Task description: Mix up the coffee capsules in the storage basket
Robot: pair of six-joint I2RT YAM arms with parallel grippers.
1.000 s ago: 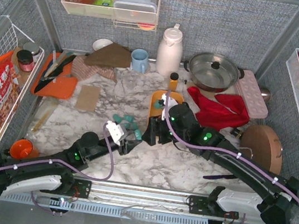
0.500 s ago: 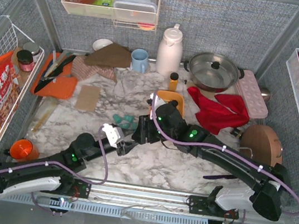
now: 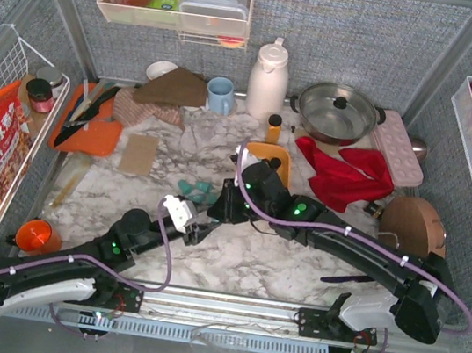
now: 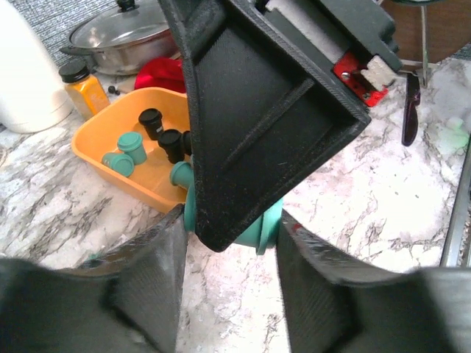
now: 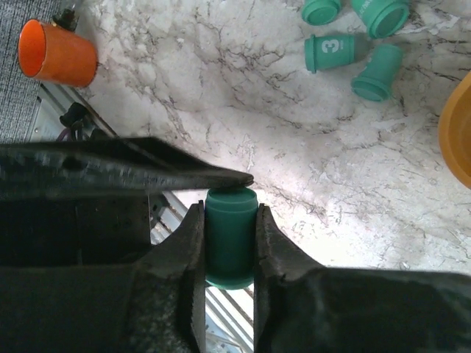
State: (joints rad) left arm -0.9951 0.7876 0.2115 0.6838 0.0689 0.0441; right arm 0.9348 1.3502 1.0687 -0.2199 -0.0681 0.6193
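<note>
A teal coffee capsule (image 5: 230,235) is pinched across its sides by my right gripper (image 5: 229,209), well above the marble table near its front edge. My left gripper (image 4: 229,220) straddles the same capsule (image 4: 268,224) end to end with its jaws apart. One left finger (image 5: 184,173) rests on the capsule's closed end. In the top view both grippers meet at centre (image 3: 211,215). The orange storage basket (image 4: 96,151) holds teal (image 4: 132,145) and black (image 4: 151,119) capsules. Several teal capsules (image 5: 335,51) lie loose on the table.
An orange cup (image 3: 32,235) stands front left. A red cloth (image 3: 343,175), lidded pot (image 3: 337,112), white jug (image 3: 268,79), spice bottle (image 4: 87,92) and pink egg tray (image 3: 398,147) lie behind and right of the basket. The metal table rail (image 3: 226,304) runs just below the grippers.
My right arm swung left from the basket to the left gripper and shut on the teal capsule there. The left jaws widened.
</note>
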